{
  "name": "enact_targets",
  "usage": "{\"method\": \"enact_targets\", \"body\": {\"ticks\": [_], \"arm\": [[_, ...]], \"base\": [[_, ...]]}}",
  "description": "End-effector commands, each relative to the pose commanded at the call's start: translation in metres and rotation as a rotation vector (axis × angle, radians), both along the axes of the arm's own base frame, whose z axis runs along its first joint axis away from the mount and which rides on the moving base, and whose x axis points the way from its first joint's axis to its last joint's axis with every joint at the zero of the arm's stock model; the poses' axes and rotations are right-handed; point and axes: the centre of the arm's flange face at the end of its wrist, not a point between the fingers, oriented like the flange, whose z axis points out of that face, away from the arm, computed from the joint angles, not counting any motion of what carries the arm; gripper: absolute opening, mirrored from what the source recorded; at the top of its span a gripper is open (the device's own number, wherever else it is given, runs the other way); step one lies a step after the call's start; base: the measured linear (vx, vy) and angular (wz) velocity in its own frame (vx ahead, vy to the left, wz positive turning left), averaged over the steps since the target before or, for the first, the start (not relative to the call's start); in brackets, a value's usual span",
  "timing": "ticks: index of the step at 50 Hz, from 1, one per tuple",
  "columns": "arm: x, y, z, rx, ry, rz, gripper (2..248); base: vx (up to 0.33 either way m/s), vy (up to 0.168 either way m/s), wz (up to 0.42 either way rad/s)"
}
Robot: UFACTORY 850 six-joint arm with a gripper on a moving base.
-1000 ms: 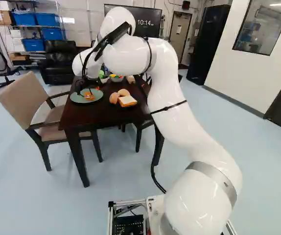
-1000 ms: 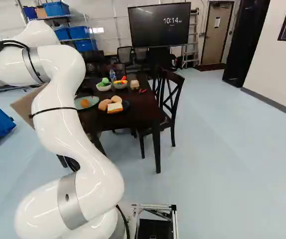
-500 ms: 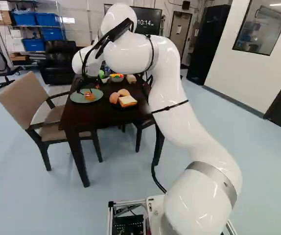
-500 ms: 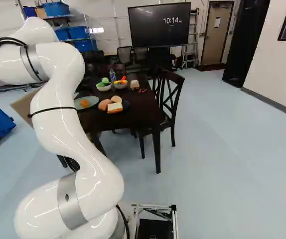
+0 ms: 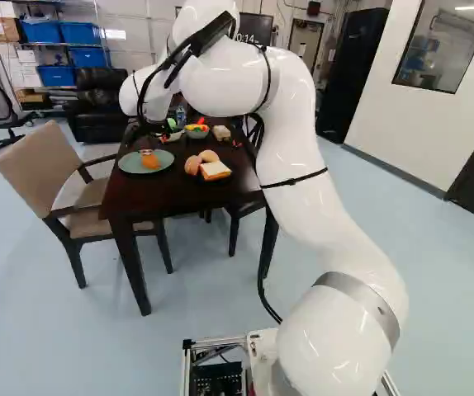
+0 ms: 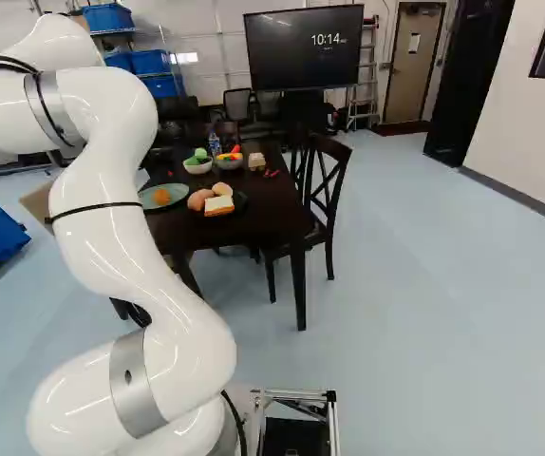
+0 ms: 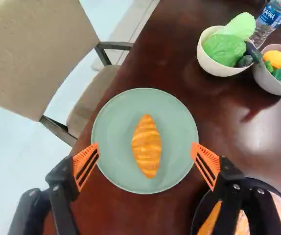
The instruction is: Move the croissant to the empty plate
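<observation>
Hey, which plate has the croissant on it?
The green plate, with the croissant alone on it; the black plate holds the slice of bread.

The white arm (image 5: 291, 153) rises from its lowest joint (image 5: 336, 346), leaning up and across to the left in the left base view, then bends over at the top, a black cable (image 5: 140, 97) looping down outside its far end. There the black gripper (image 5: 146, 129) points downward. In the wrist view its two fingers stand wide apart, their orange pads (image 7: 85, 165) facing each other, touching nothing.
</observation>
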Motion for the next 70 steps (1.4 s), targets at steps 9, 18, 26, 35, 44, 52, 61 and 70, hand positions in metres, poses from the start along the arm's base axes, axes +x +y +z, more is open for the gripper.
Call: {"method": "enact_targets", "body": {"ticks": [9,18,26,35,44,52,61,70], "arm": [[-0.006,-0.001,0.012,0.006,-0.01,0.003,247],[-0.012,-0.003,0.025,0.013,-0.02,0.005,247],[-0.014,-0.004,0.035,0.02,-0.032,0.006,247],[-0.016,-0.005,0.047,0.029,-0.045,0.006,247],[-0.017,-0.006,0.052,0.033,-0.051,0.006,247],[-0.017,-0.006,0.052,0.033,-0.051,0.006,247],[-0.017,-0.006,0.052,0.033,-0.052,0.005,247],[-0.018,-0.009,0.051,0.035,-0.054,0.002,247]], "base": [[0.0,0.0,0.0],[0.0,0.0,0.0],[0.0,0.0,0.0],[0.0,0.0,0.0],[0.0,0.0,0.0],[0.0,0.0,0.0],[0.0,0.0,0.0],[0.0,0.0,0.0]]}}
